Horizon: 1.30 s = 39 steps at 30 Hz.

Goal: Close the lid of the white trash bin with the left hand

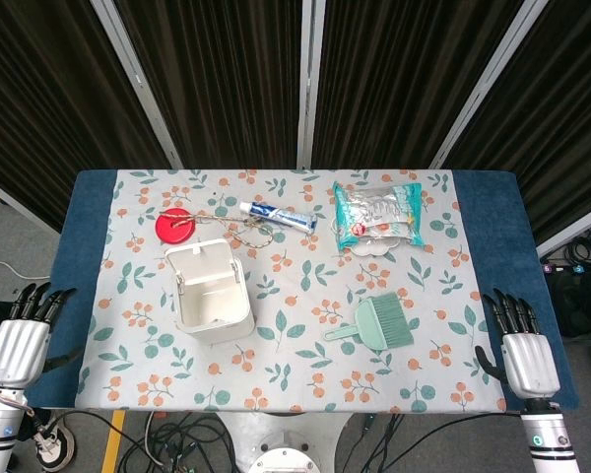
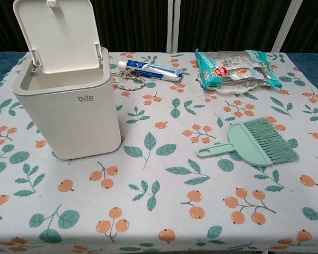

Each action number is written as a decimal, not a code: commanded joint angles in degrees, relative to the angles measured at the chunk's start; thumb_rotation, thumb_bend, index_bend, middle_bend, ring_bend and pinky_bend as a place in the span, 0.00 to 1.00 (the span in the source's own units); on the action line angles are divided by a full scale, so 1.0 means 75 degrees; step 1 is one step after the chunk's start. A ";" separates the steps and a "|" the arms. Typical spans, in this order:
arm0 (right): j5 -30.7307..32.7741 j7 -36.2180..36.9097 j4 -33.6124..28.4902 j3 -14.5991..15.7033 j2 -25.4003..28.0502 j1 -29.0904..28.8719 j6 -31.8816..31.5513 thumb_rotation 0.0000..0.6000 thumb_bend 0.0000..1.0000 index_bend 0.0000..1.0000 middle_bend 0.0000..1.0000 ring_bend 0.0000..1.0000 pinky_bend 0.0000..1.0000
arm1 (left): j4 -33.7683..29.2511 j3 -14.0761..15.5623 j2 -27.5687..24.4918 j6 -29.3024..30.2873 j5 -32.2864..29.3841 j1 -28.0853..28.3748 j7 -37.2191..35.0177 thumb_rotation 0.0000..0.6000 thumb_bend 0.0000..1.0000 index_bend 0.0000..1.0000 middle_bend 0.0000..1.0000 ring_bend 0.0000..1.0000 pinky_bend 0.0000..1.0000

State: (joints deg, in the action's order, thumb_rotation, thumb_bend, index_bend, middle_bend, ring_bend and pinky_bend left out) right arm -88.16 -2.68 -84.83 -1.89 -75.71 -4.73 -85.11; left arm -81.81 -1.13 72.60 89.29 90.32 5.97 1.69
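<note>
the white trash bin (image 1: 210,293) is seen standing on the left half of the desk (image 1: 276,365), which is covered with a leaf-and-berry printed cloth. its lid (image 2: 58,33) is raised upright at the rear edge, leaving the bin open. behind the bin a red disc (image 1: 175,227), a toothpaste tube (image 1: 278,216) and a length of twine (image 1: 244,229) are laid. a snack packet (image 1: 377,215) is placed at the far right, and a green brush lies nearer the front. the left robot hand (image 1: 22,338) is held at the desk's left edge, well apart from the bin, fingers extended and holding nothing. the right robot hand (image 1: 519,348) is held likewise at the right edge, fingers extended, nothing held.
</note>
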 commanded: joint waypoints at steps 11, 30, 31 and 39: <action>-0.0024 0.0148 0.0142 -0.0022 -0.0060 0.0012 -0.0051 1.00 0.26 0.00 0.00 0.00 0.00 | -0.0105 -0.0112 -0.0050 -0.0168 -0.0065 0.0120 -0.0555 1.00 0.11 0.16 0.21 0.08 0.09; -0.0088 0.0163 0.0228 0.0024 -0.0044 -0.0031 0.0036 1.00 0.27 0.00 0.00 0.00 0.00 | -0.0971 -0.0711 -0.1652 -0.3038 -0.0310 0.1888 -0.8420 0.77 0.11 0.15 0.21 0.08 0.11; -0.0082 0.0145 0.0217 0.0031 -0.0042 -0.0038 0.0063 1.00 0.27 0.00 0.00 0.00 0.00 | -0.0889 -0.0725 -0.1699 -0.3190 -0.0233 0.2029 -0.8841 0.73 0.11 0.15 0.21 0.08 0.11; 0.0018 0.0060 0.0202 0.0045 -0.0071 -0.0090 0.0259 1.00 0.27 0.00 0.00 0.00 0.00 | -0.0255 -0.0803 -0.1640 -0.4238 0.0009 0.3094 -1.0717 0.64 0.11 0.16 0.22 0.08 0.11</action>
State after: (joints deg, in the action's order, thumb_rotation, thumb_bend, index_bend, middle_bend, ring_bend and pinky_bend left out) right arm -88.16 -2.21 -83.34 -1.51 -76.23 -5.37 -83.29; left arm -85.29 -6.41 61.63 62.29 89.37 24.63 -72.91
